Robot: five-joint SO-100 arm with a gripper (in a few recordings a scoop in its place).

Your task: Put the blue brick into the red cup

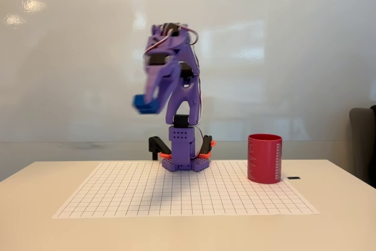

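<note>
High above the left half of the gridded sheet (176, 189), as the fixed view shows it, I am carrying the blue brick (141, 104) in the purple arm's gripper (145, 103). The picture is smeared around the arm, so I cannot judge the exact jaw gap, but the fingers are closed onto the brick, which is hanging clear of everything with nothing else supporting it. I am holding it this high, I judge, so that it will pass over the rim of the red cup (265, 158) rather than knock into its wall. The cup is standing upright near the right edge of the sheet, toward its far right corner, well apart from the arm's base (185, 158) at the middle of the sheet's far edge. Its mouth is open and facing up, ready for a drop from above. A small dark object (294, 177) is lying on the white table (35, 227) just beside the cup, off the sheet.
</note>
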